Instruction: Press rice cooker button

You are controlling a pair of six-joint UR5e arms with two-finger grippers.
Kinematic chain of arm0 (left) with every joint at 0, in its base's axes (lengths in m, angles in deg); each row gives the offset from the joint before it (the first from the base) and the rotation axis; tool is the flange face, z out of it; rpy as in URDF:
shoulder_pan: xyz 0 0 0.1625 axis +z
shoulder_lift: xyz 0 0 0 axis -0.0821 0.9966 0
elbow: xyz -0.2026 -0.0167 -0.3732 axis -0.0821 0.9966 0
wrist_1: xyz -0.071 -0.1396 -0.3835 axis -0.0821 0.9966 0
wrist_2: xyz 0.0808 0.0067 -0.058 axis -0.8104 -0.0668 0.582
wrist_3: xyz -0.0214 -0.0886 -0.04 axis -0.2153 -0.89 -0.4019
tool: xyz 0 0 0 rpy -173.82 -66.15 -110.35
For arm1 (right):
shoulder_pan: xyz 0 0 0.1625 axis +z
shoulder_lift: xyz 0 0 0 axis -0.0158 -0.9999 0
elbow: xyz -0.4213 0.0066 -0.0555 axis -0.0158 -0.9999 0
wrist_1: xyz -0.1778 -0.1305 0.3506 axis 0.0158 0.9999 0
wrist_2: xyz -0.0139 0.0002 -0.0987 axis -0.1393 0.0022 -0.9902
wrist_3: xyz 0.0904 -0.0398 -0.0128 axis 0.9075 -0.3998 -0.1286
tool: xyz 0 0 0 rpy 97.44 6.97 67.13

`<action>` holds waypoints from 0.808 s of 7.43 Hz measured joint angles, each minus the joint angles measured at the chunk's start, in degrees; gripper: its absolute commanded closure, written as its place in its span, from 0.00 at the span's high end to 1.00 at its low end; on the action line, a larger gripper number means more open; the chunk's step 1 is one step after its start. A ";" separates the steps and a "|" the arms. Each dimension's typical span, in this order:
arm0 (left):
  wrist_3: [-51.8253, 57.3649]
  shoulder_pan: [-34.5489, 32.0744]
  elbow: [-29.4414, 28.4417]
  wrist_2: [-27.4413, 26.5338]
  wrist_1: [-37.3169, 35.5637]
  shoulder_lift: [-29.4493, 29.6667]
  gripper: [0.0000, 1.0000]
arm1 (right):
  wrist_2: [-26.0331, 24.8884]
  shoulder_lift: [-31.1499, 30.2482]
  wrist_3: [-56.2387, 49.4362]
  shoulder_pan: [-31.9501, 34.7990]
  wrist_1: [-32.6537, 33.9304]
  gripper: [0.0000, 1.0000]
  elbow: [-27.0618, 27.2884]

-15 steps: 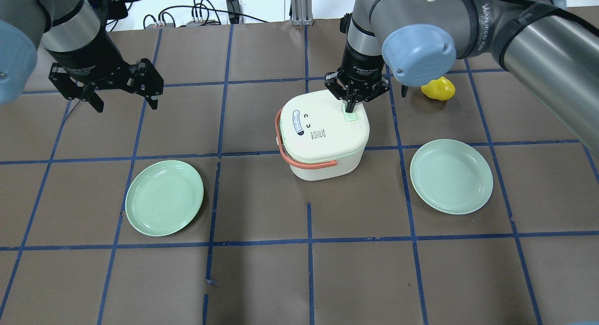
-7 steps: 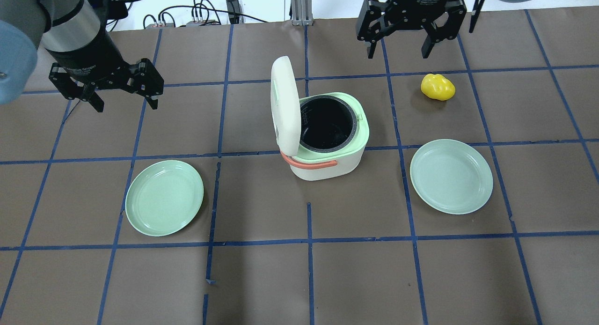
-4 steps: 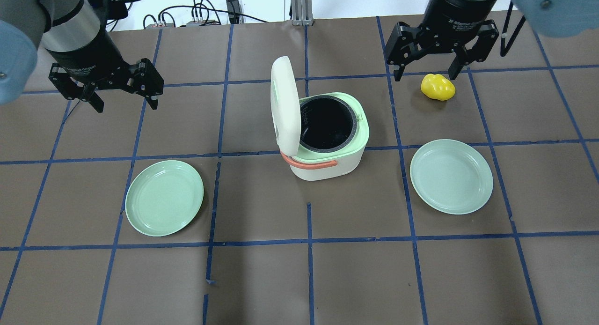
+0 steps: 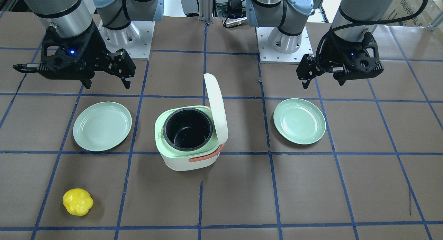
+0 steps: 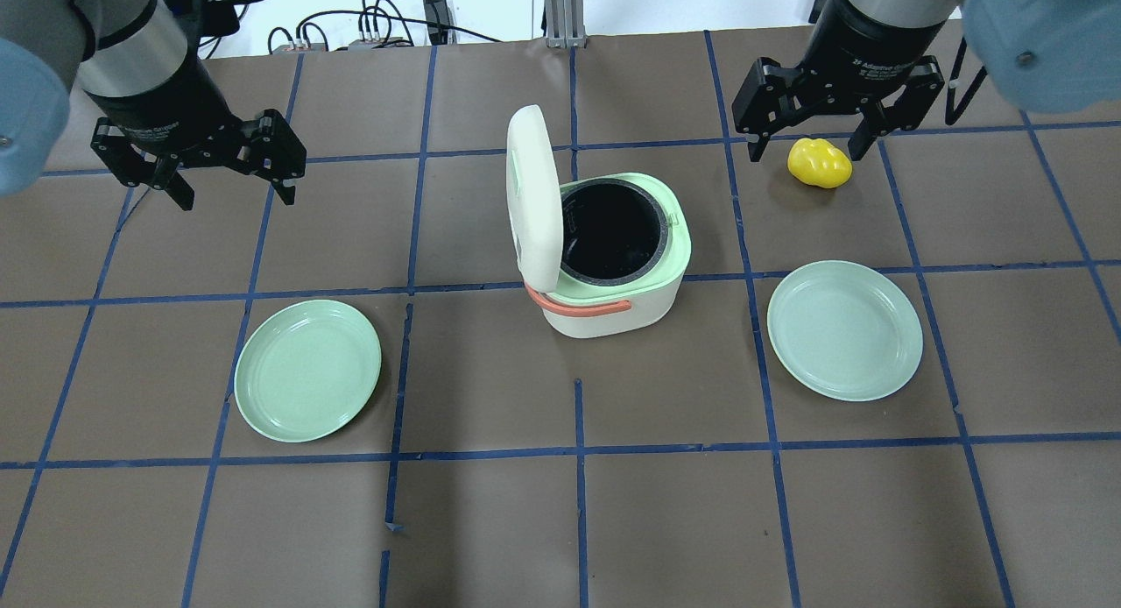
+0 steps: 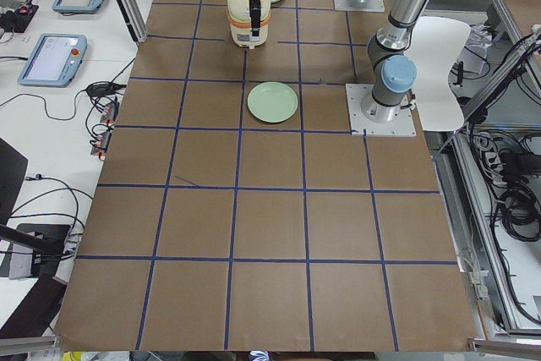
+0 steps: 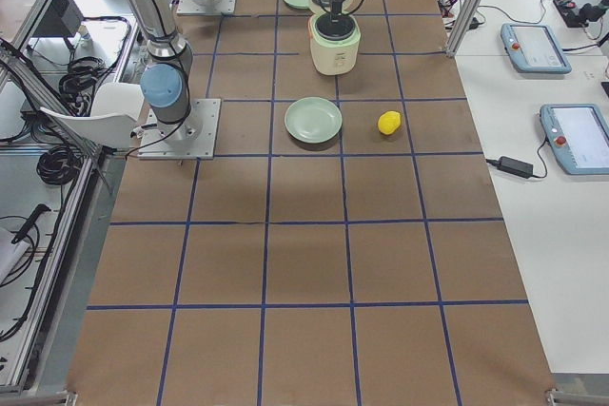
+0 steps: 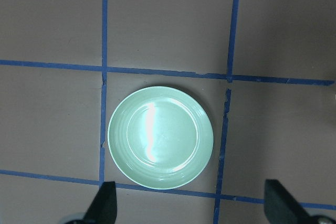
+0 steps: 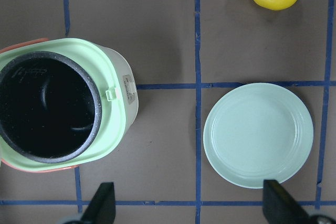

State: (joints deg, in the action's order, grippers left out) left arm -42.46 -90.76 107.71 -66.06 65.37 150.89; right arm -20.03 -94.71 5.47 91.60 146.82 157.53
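The white and pale-green rice cooker (image 5: 613, 303) stands mid-table with its lid (image 5: 534, 196) swung up and the black inner pot (image 5: 613, 231) exposed. It also shows in the front view (image 4: 180, 162) and the right wrist view (image 9: 122, 124), where a small green latch tab (image 9: 110, 94) sits on the rim. My right gripper (image 5: 807, 144) is open and empty. It hangs above the table, to the right of the cooker, short of a yellow toy. My left gripper (image 5: 236, 192) is open and empty, high over the far left.
A yellow toy pepper (image 5: 819, 163) lies right of the cooker at the back. One green plate (image 5: 845, 329) lies to the cooker's right and another (image 5: 307, 370) to its left, below my left wrist camera (image 8: 160, 137). Cables lie along the far edge.
My right gripper was shut with its tips on the closed lid's button. The lid has sprung open, and the gripper has risen, opened and moved right. Left arm unchanged.
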 measured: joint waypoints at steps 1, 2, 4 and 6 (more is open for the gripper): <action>0.00 0.00 0.00 0.01 0.00 0.00 1.00 | -0.08 0.10 -0.72 -1.03 0.67 1.00 0.02; 0.00 0.00 0.00 0.01 0.00 0.00 1.00 | -0.08 -0.02 -1.68 -1.93 0.90 1.00 0.15; 0.00 0.00 0.00 0.03 0.00 0.00 1.00 | 0.04 -0.23 -2.49 -2.43 1.00 1.00 0.25; 0.00 0.00 0.00 -0.02 0.02 0.00 1.00 | 0.13 -0.29 -2.54 -2.46 1.01 1.00 0.31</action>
State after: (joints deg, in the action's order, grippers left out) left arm -42.46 -90.76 107.71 -66.08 65.38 150.89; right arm -19.90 -94.99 2.94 89.15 147.82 157.84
